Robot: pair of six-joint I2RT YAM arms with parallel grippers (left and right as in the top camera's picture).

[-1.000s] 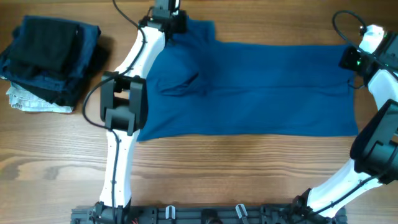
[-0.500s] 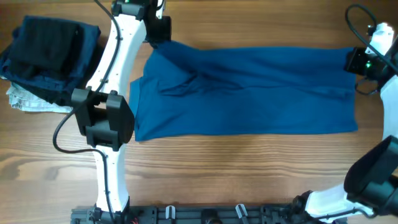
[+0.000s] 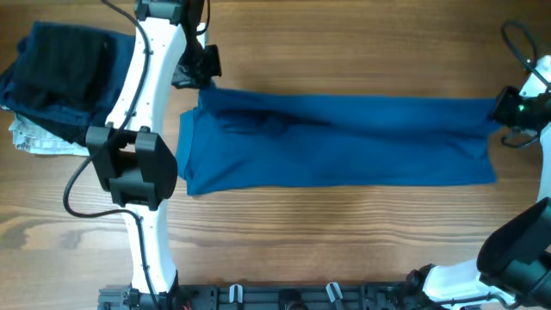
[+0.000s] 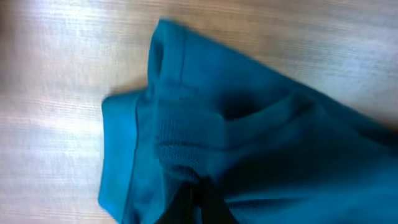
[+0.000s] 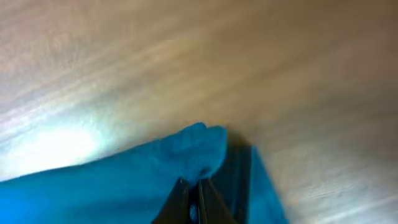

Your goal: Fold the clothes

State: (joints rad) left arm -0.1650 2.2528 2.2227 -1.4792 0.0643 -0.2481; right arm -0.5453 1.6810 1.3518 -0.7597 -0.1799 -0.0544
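Note:
The clothes, a mid-blue T-shirt [image 3: 344, 138], lie stretched left to right across the wooden table as a long folded band. My left gripper [image 3: 200, 76] is shut on the shirt's upper left corner, pinching bunched fabric [image 4: 186, 143] near a ribbed hem. At the far right, my right gripper [image 3: 504, 108] is shut on the shirt's upper right corner [image 5: 199, 152], and a fold of blue cloth pokes out past the closed fingers. The upper edge is pulled taut between the two grippers. The lower edge lies flat on the table.
A stack of dark navy and black folded garments [image 3: 65, 73] sits at the far left on a whitish patterned cloth [image 3: 39, 138]. The left arm [image 3: 138, 164] stands between that stack and the shirt. A black rail [image 3: 275, 297] runs along the near edge.
Both grippers have carried the shirt's upper edge toward the near side, narrowing the shirt into a band. The left arm swung left, the right gripper moved outward to the right.

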